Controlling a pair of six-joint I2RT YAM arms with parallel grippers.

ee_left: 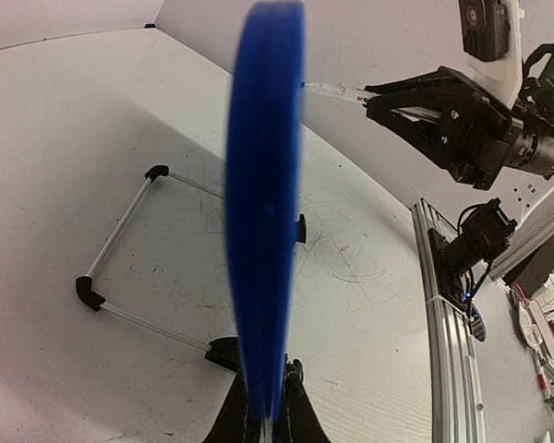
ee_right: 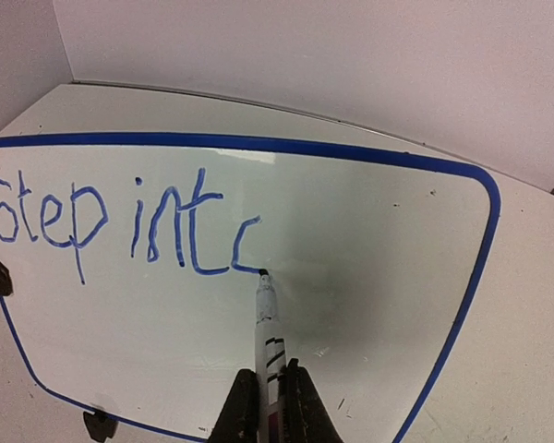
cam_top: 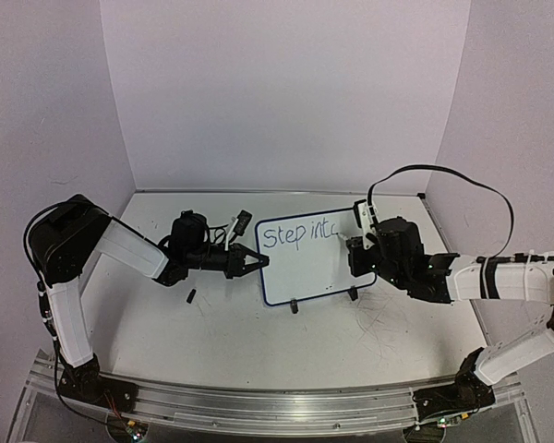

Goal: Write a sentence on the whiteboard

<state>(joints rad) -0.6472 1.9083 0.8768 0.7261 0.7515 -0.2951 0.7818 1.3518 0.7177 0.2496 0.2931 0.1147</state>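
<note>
The whiteboard [cam_top: 309,263] stands propped mid-table, blue-framed, on black feet. The sentence [cam_top: 300,234] reads "Step int" plus a half-drawn "o" in blue; it shows large in the right wrist view [ee_right: 120,221]. My left gripper [cam_top: 258,261] is shut on the whiteboard's left edge, seen edge-on as a blue blur [ee_left: 263,212] in the left wrist view between my fingertips [ee_left: 268,420]. My right gripper [ee_right: 270,406] is shut on a white marker [ee_right: 267,323], whose tip touches the board at the unfinished letter. In the top view the right gripper [cam_top: 355,242] is at the board's upper right.
The wire stand [ee_left: 120,240] lies behind the board. A small dark marker cap [cam_top: 191,296] lies on the table left of the board. A white mount with a black camera sits on the left gripper. A metal rail [cam_top: 258,406] runs along the near edge.
</note>
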